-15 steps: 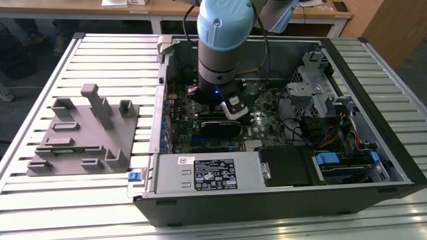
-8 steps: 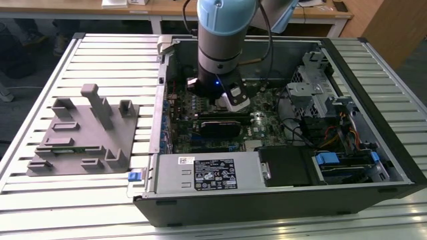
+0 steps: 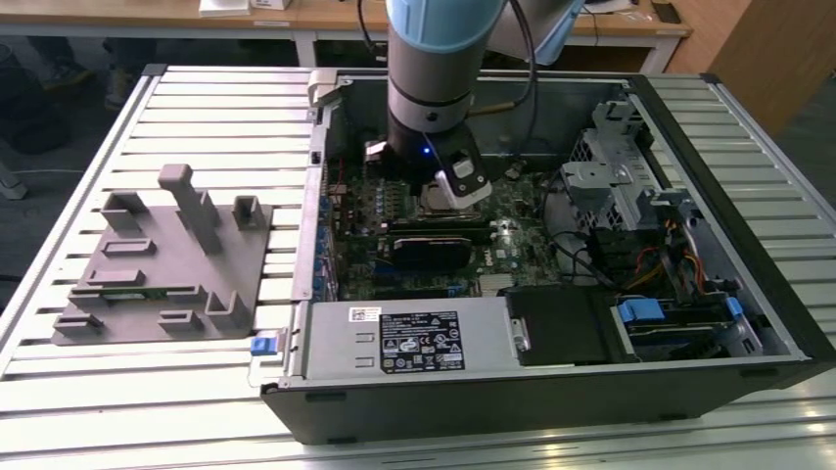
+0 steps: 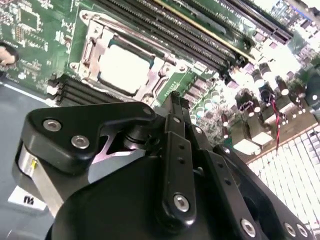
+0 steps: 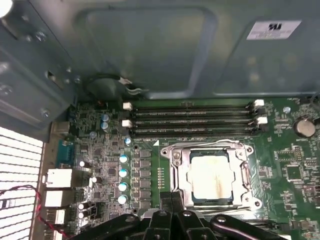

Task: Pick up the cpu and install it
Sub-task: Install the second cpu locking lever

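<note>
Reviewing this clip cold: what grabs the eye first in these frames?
The arm reaching down into the open computer case in the exterior view, with the gripper low over the motherboard. Next, the cpu, its pale silvery top lying inside the metal socket frame in both wrist views, with the black gripper links just short of it. Off to the exterior view's left, a grey fixture sits on the slatted table.

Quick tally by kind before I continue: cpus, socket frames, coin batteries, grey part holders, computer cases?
Square silvery metal-topped cpu, lying in the socket: 1
Square metal socket frame: 1
Round silver coin battery: 1
Grey plastic part holder: 1
Open black computer case: 1
Total: 5
</note>
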`<state>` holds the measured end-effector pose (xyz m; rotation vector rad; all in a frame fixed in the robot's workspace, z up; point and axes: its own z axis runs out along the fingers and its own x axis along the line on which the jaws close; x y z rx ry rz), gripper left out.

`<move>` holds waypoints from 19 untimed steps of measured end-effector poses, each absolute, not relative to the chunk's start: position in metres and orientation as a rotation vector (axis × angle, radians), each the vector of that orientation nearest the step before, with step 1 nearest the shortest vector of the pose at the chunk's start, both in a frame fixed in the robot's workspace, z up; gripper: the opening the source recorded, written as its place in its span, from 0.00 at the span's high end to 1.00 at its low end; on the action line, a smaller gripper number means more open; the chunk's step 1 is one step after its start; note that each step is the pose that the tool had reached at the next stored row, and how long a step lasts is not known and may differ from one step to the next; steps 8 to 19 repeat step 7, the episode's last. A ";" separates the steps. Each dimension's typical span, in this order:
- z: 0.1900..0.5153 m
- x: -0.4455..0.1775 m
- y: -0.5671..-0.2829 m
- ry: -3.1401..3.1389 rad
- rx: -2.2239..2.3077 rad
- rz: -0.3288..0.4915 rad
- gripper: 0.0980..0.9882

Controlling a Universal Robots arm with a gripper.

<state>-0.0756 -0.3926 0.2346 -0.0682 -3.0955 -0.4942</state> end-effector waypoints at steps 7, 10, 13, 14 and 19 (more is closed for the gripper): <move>0.241 -0.076 -0.393 -3.091 -0.068 -0.518 0.99; 0.241 -0.076 -0.393 -3.091 -0.068 -0.518 0.99; 0.241 -0.076 -0.393 -3.091 -0.068 -0.518 0.99; 0.241 -0.076 -0.393 -3.091 -0.068 -0.518 0.99; 0.241 -0.076 -0.393 -3.091 -0.068 -0.518 0.99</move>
